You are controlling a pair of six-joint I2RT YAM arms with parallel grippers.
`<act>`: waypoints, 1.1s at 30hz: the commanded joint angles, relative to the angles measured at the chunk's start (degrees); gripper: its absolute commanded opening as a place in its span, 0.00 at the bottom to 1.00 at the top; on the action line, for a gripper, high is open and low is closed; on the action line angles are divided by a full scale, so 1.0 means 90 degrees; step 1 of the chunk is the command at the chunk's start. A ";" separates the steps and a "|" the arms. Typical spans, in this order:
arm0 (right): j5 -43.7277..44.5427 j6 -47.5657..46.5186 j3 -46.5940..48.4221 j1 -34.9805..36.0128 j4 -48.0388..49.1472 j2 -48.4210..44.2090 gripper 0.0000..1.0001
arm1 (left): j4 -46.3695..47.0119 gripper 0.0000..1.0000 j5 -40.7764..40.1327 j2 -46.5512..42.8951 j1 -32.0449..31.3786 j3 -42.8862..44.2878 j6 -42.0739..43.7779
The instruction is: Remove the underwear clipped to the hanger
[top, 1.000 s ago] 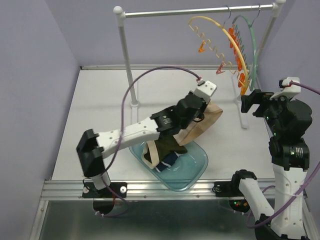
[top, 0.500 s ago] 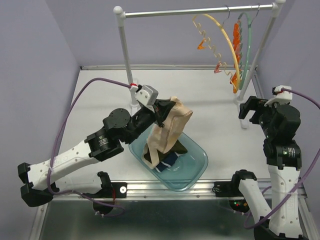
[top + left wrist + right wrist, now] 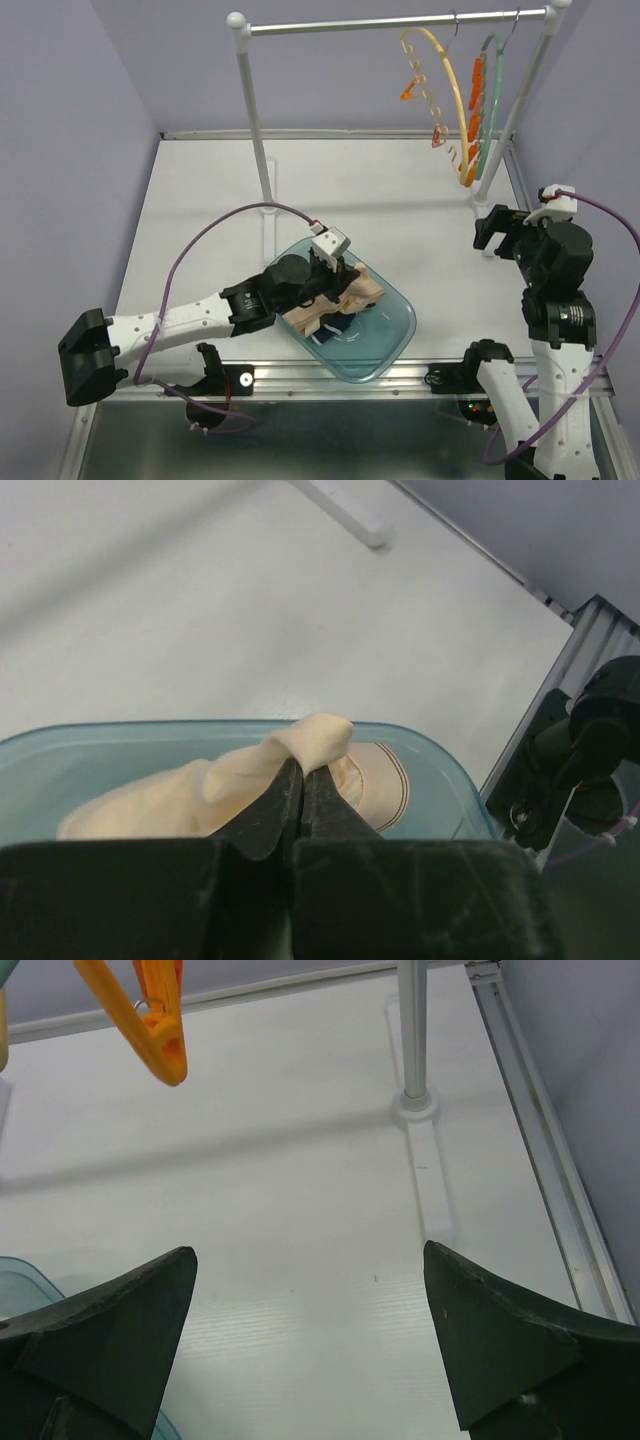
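Note:
My left gripper (image 3: 340, 272) is shut on the pale beige underwear (image 3: 335, 300) and holds it low inside the clear teal tub (image 3: 395, 345). In the left wrist view the jaws (image 3: 303, 770) pinch a fold of the beige cloth (image 3: 180, 790) over the tub's floor. A navy brief (image 3: 335, 325) peeks out under the beige one; the olive one is hidden. The yellow hanger (image 3: 445, 80) and green hanger (image 3: 495, 90) hang on the rail with orange clips, with no garment on them. My right gripper (image 3: 497, 228) is open and empty at the right, above the table (image 3: 300, 1210).
The white rack stands at the back, with its left pole (image 3: 255, 130) behind the tub and its right pole foot (image 3: 415, 1110) near my right gripper. An orange clip (image 3: 150, 1020) dangles in front of the right wrist. The table's right edge rail (image 3: 540, 1160) is close.
My left arm has swung down and forward, lowering the beige underwear from above the tub into it. The right arm sank slightly. The hangers swung a little.

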 commanded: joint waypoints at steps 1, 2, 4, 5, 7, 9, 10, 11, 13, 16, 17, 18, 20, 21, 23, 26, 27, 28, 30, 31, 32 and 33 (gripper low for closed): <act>-0.0085 -0.0160 -0.0164 -0.0019 0.0100 -0.0259 1.00 | 0.1107 0.01 0.0223 -0.0117 0.0029 -0.0396 -0.0358; -0.0114 -0.0229 -0.0193 -0.0009 0.0081 -0.0288 1.00 | 0.1165 0.05 0.0301 -0.0097 0.0029 -0.0620 -0.0445; -0.0347 -0.0346 -0.0242 -0.0019 -0.0017 -0.0347 1.00 | 0.1224 0.29 0.0457 -0.0097 0.0029 -0.0836 -0.0592; -0.0474 -0.0395 -0.0223 -0.0009 -0.0027 -0.0338 1.00 | 0.1253 0.36 0.0487 -0.0117 0.0029 -0.1021 -0.0747; -0.0708 -0.0463 -0.0203 -0.0009 -0.0066 -0.0299 1.00 | 0.1254 0.59 0.0517 -0.0175 0.0009 -0.1149 -0.0846; -0.0671 -0.0473 -0.0174 -0.0009 -0.0095 -0.0211 1.00 | 0.1215 0.76 0.0439 -0.0370 0.0019 -0.1227 -0.0886; -0.0632 -0.0464 -0.0164 -0.0009 -0.0115 -0.0172 1.00 | 0.1195 0.92 0.0313 -0.0458 0.0009 -0.1228 -0.0886; -0.0525 -0.0444 -0.0154 -0.0009 -0.0125 -0.0104 1.00 | 0.1127 0.93 0.0235 -0.0691 0.0019 -0.1228 -0.0886; -0.0349 -0.0366 -0.0135 -0.0019 -0.0135 -0.0074 1.00 | 0.1000 0.99 -0.0057 -0.0946 0.0009 -0.1169 -0.0759; 0.0244 -0.0045 -0.0096 -0.0009 -0.0135 -0.0006 1.00 | 0.0571 0.99 -0.0526 -0.1569 0.0019 -0.0965 -0.0584; 0.0363 0.0024 -0.0076 -0.0009 -0.0125 0.0024 1.00 | 0.0328 0.99 -0.0663 -0.1688 0.0019 -0.0848 -0.0515; 0.0490 0.0112 -0.0057 -0.0019 -0.0134 0.0063 1.00 | 0.0210 0.99 -0.0790 -0.1815 0.0019 -0.0789 -0.0466; 0.1066 0.0376 0.0011 -0.0009 -0.0134 0.0141 1.00 | -0.0122 0.99 -0.1259 -0.2108 0.0038 -0.0623 -0.0339; 0.1261 0.0405 0.0031 -0.0009 -0.0135 0.0160 1.00 | -0.0230 0.99 -0.1444 -0.2186 0.0048 -0.0574 -0.0291; 0.1730 0.0415 0.0090 -0.0009 -0.0135 0.0258 1.00 | -0.0464 0.99 -0.2010 -0.2352 0.0174 -0.0438 -0.0212; 0.2248 0.0406 0.0148 -0.0009 -0.0134 0.0375 1.00 | -0.0883 0.99 -0.2227 -0.2305 0.0652 -0.0262 -0.0163; 0.2346 0.0415 0.0168 -0.0019 -0.0135 0.0404 1.00 | -0.1011 0.99 -0.2140 -0.2266 0.1234 -0.0087 -0.0298; 0.2502 0.0425 0.0187 -0.0019 -0.0135 0.0424 1.00 | -0.1138 0.99 -0.1936 -0.2217 0.1549 0.0002 -0.0387; 0.2610 0.0415 0.0217 -0.0019 -0.0125 0.0483 1.00 | -0.1362 0.99 -0.1691 -0.2110 0.2474 0.0139 -0.0533; 0.2678 0.0415 0.0217 -0.0009 -0.0125 0.0493 1.00 | -0.1392 0.99 -0.1642 -0.2099 0.2731 0.0159 -0.0563; 0.2756 0.0415 0.0217 -0.0009 -0.0125 0.0522 1.00 | -0.1470 0.99 -0.1622 -0.2099 0.3304 0.0207 -0.0583; 0.2776 0.0386 0.0207 -0.0009 -0.0115 0.0541 1.00 | -0.1510 0.99 -0.1564 -0.2090 0.3310 0.0218 -0.0583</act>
